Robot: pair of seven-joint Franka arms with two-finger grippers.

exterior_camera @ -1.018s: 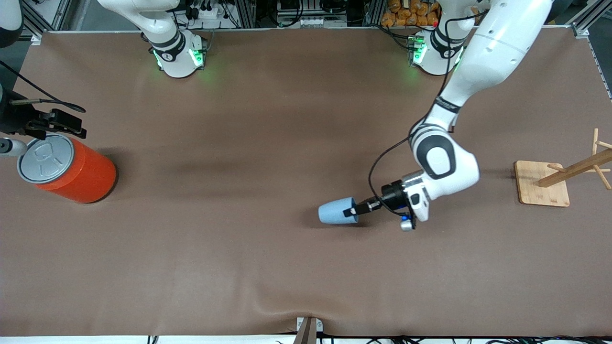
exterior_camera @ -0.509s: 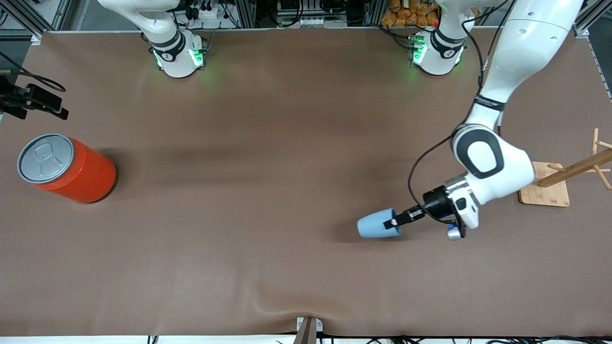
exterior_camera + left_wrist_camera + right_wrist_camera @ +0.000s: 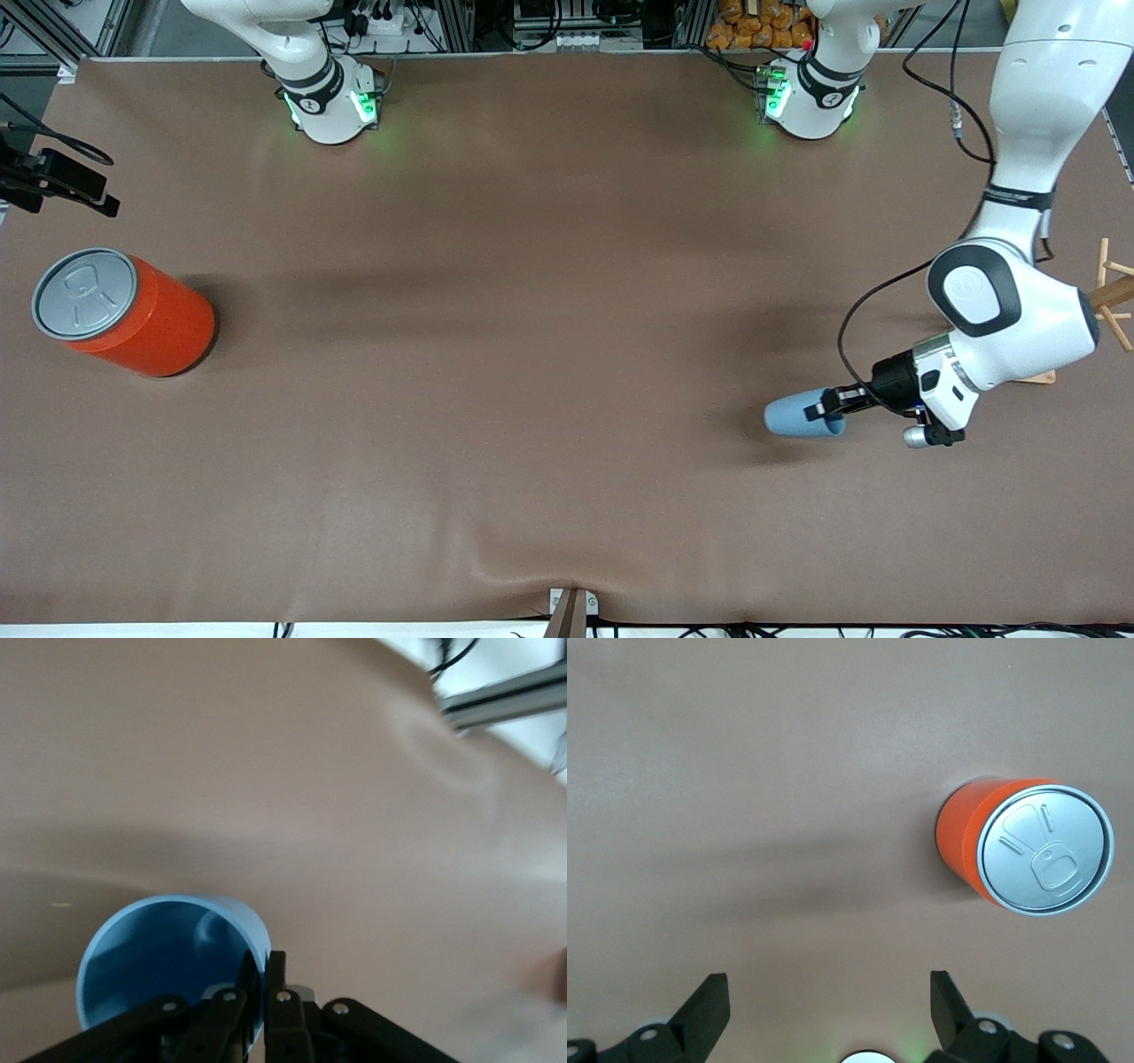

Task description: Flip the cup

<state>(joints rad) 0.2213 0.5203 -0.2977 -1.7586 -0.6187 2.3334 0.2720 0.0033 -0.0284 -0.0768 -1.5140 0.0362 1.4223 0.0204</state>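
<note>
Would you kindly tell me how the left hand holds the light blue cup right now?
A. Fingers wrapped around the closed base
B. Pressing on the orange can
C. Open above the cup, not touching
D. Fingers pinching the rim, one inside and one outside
D: in the left wrist view the left hand pinches the wall of the light blue cup at its rim.

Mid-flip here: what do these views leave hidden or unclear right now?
- Wooden rack: front view, its base mostly covered by the left arm, its top cut by the edge.
- Cup held by the left gripper: left wrist view hides part of its body.
- Right gripper: front view, partly cut by the edge near the can.
</note>
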